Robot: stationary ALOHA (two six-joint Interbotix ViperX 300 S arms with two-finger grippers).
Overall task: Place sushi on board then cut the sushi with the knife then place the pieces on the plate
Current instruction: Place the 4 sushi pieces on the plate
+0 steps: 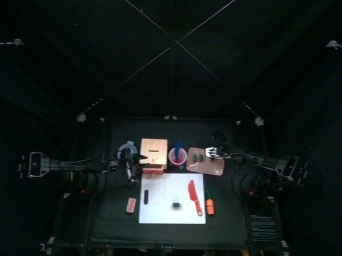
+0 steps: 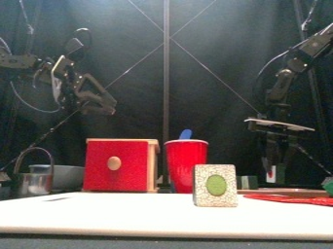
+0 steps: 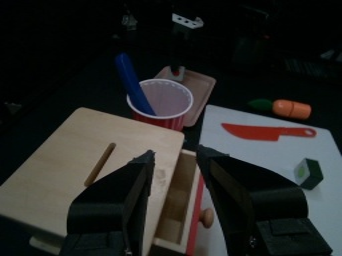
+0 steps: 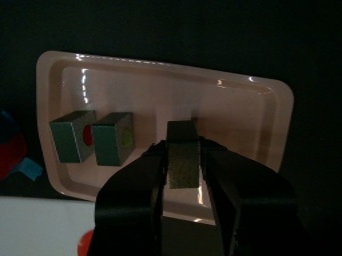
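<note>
The right gripper point(image 4: 183, 143) is clamping 1 dark green sushi piece point(image 4: 183, 162) between narrowly set jaws, holding it over the pink tray point(image 4: 254, 100); whether this piece is touching the tray cannot be told. A 2nd piece point(image 4: 71, 140) and a 3rd piece point(image 4: 115, 138) are lying just beside each other on the tray. A 4th piece point(image 2: 216, 185) is standing on the white cutting board point(image 1: 160, 212), showing a speckled white face with a green centre to the front. 1 red knife point(image 1: 194, 192) is lying flat on the board, apart from the 4th piece, and 1 orange toy food point(image 3: 291, 108) is sitting at the board's right edge. Behind the board, 3 things are standing in a row: 1 wooden box point(image 2: 120, 163) on the left, 1 red cup point(image 2: 186, 163) holding 1 blue knife point(image 2: 185, 134) in the middle, and the tray on the right. The left gripper point(image 3: 174, 158) is hovering over the box top with its jaws spread wide, gripping nothing.
</note>
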